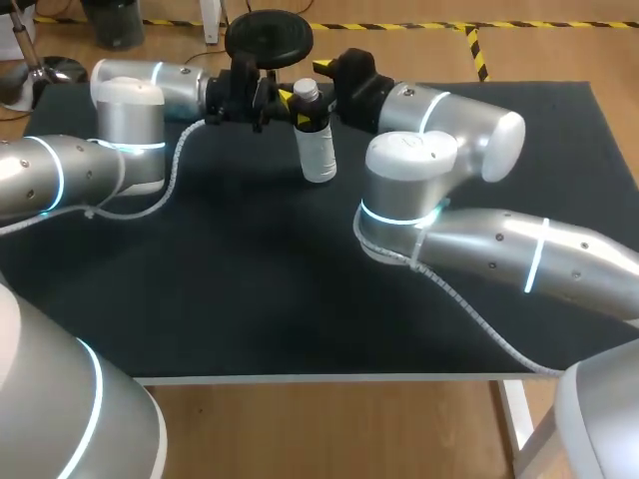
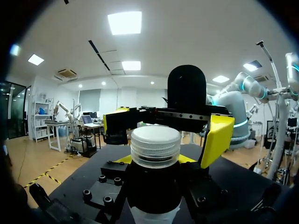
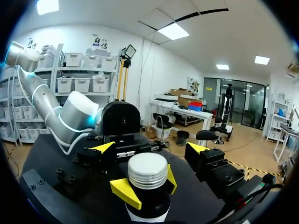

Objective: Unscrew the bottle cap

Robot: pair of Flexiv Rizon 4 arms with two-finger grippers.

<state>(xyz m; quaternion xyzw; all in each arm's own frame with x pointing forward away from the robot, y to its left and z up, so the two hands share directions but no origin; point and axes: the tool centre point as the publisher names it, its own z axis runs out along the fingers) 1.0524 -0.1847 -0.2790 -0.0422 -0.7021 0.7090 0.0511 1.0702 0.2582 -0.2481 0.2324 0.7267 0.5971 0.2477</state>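
A white bottle (image 1: 318, 152) with a black neck band stands upright at the back middle of the table, its white ribbed cap (image 1: 306, 90) on top. My left gripper (image 1: 296, 108) comes in from the left and is shut on the bottle's neck just under the cap; in the left wrist view its tips (image 2: 155, 161) hug the neck below the cap (image 2: 155, 144). My right gripper (image 1: 318, 78) comes in from the right at cap height. In its own view the right gripper (image 3: 150, 148) stands wide open on either side of the cap (image 3: 147, 170), touching nothing.
A black mat (image 1: 250, 289) covers the table. My left arm's elbow (image 1: 128, 110) lies over the back left, and my right arm's elbow (image 1: 409, 180) stands just right of the bottle. The table's front edge (image 1: 319, 377) runs across below.
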